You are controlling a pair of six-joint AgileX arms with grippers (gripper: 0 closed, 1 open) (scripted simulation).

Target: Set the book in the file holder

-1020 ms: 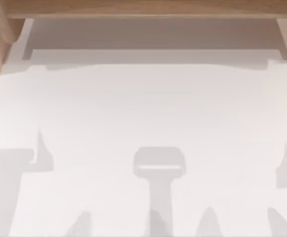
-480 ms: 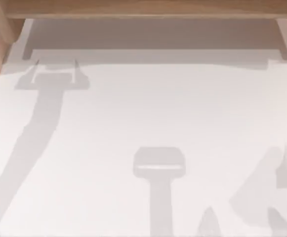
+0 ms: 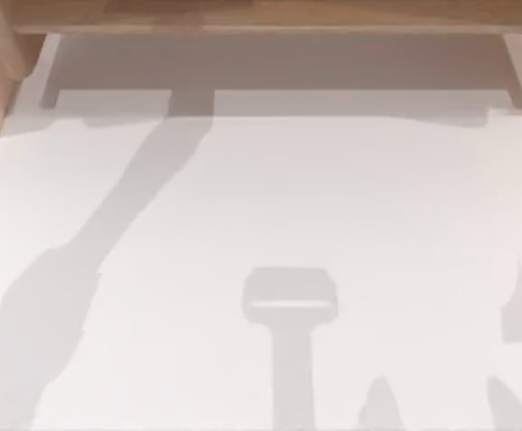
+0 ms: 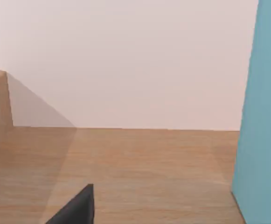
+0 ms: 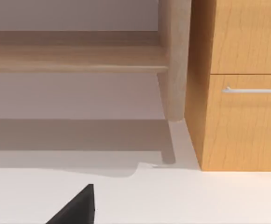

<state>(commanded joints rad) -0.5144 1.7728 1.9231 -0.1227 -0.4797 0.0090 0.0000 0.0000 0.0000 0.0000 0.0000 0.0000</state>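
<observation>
The left gripper hangs above a wooden shelf, near an upright blue panel standing on it; I cannot tell whether this is the book or the file holder. The right gripper faces a drawer cabinet beside the shelf. I cannot tell how either gripper's jaws are set. This looks like the approach step. The next move calls for finding and gripping the book.

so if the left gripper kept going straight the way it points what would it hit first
Probably the pale back wall beyond the wooden shelf. The way looks free till then; the blue panel stands to one side, though depth is unclear.
</observation>
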